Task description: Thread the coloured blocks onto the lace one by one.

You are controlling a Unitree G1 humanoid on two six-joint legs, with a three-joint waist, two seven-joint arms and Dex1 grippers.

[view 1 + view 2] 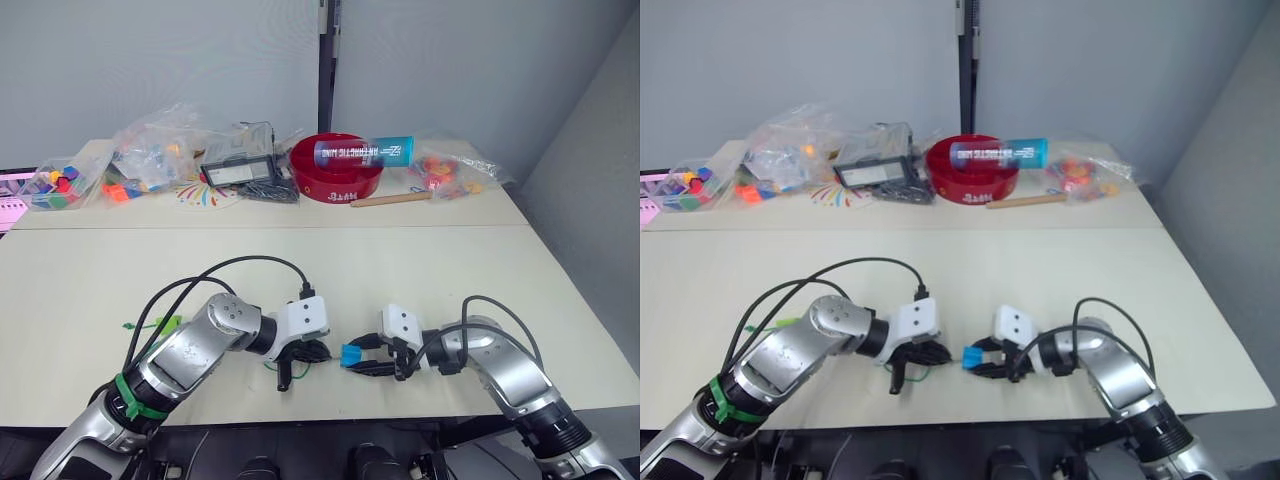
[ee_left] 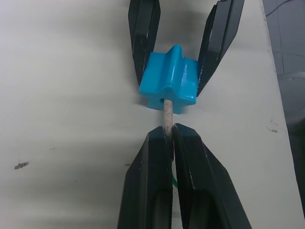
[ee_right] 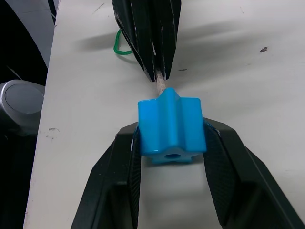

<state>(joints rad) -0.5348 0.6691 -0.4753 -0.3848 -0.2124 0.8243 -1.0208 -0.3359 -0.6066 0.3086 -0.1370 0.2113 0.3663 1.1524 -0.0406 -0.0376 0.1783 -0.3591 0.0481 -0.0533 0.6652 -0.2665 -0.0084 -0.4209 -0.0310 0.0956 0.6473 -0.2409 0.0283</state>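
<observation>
Pale grey walls are standing behind a long cream worktop [image 1: 420, 270], and I am watching both arms meeting near its front edge. My right claw [image 3: 172, 143] is squeezing a sky blue block [image 3: 171, 129] between its two black fingers, gripping it by opposite sides just above the surface. My left claw [image 2: 167, 136] is pinched nearly closed on the stiff pale tip of the lace [image 2: 167, 114], and that tip is entering the hole in the block's near face. Green string is trailing back from the left claw in a small loop on the worktop. At about twelve o'clock, well apart from the claws, a red bowl [image 1: 335, 185] is carrying a clear tube [image 1: 362, 152] across its rim, and clear bags of bright pieces [image 1: 150, 160] are lying at about ten o'clock.
</observation>
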